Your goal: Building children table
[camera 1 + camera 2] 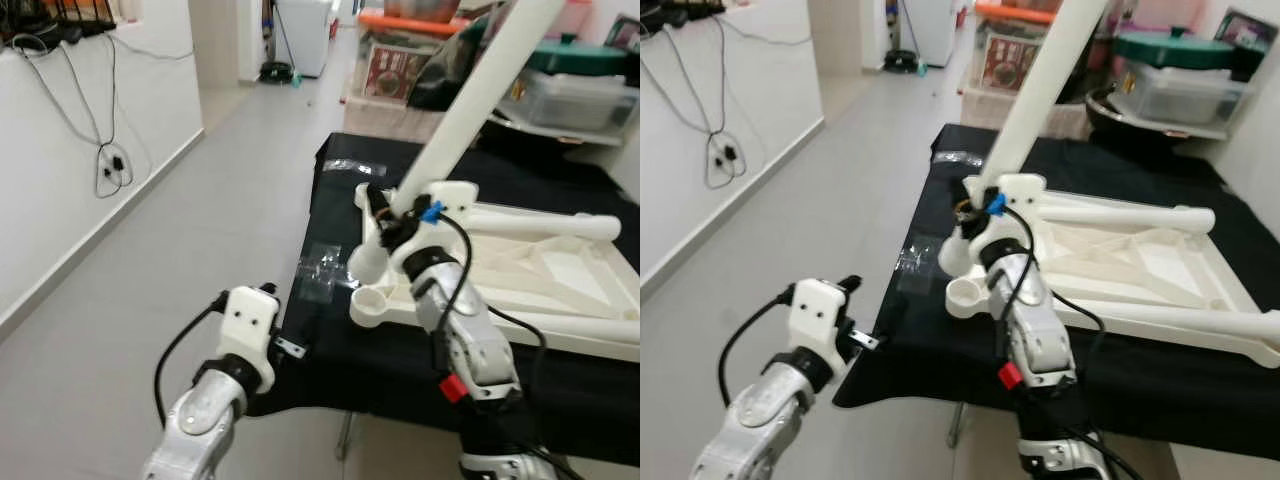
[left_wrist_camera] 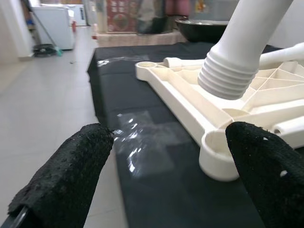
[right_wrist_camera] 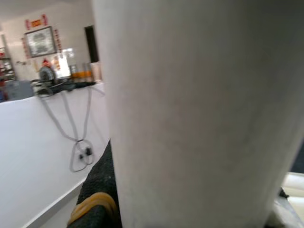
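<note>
R gripper [image 1: 385,215] clamped on table leg [image 1: 480,95] | over upturned tabletop [image 1: 540,270] corner socket | L gripper [image 2: 166,161] fingers apart, nearby

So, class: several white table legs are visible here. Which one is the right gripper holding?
The tilted leg rising from the near corner, held by the right gripper. The other legs lie flat on the upturned tabletop.

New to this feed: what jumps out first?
The long white table leg slants up from the near-left corner of the upturned white tabletop, which lies on a black-covered table. The right pincer grips the leg's lower end above the corner socket. The left pincer hovers open beside the table's edge.
</note>
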`<state>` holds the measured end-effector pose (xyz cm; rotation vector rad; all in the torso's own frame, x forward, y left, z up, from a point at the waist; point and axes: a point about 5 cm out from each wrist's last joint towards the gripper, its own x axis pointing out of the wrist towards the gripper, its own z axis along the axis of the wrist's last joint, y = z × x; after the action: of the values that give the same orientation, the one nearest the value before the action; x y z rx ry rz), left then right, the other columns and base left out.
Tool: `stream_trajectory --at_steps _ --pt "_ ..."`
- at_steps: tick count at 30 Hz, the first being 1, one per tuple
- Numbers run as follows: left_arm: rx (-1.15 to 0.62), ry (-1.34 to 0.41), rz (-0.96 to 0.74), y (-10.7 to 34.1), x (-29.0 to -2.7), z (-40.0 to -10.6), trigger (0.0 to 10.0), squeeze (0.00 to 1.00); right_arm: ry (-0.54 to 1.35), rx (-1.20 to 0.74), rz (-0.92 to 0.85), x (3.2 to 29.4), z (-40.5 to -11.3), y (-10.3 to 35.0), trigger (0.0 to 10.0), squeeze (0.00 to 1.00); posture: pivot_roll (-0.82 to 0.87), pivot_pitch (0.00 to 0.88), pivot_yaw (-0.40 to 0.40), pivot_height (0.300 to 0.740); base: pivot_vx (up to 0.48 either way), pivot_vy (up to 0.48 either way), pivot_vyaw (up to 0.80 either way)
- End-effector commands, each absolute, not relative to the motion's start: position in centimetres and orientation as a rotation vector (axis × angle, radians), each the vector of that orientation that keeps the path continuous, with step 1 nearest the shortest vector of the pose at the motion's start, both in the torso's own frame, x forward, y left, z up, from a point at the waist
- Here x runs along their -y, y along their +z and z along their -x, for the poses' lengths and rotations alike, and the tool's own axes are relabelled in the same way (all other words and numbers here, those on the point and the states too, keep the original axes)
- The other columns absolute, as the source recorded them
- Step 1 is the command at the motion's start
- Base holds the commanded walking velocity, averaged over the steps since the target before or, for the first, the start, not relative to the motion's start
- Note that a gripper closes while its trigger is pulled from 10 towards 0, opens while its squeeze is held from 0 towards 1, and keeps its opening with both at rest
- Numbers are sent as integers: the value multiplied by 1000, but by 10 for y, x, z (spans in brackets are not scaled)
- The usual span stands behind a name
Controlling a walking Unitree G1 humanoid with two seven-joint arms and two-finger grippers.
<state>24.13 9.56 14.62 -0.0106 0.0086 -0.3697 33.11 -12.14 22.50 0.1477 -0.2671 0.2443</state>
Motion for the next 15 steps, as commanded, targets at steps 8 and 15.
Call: stream_trajectory --at_steps 8,15 --pt "-8 -317 18 151 -102 -245 10000 0 208 297 -143 128 -333 230 10000 0 55 15 -78 740 0 0 0" --pt "-17 -322 13 150 -103 -245 10000 0 253 313 -154 133 -338 239 10000 0 52 25 -79 740 0 0 0"
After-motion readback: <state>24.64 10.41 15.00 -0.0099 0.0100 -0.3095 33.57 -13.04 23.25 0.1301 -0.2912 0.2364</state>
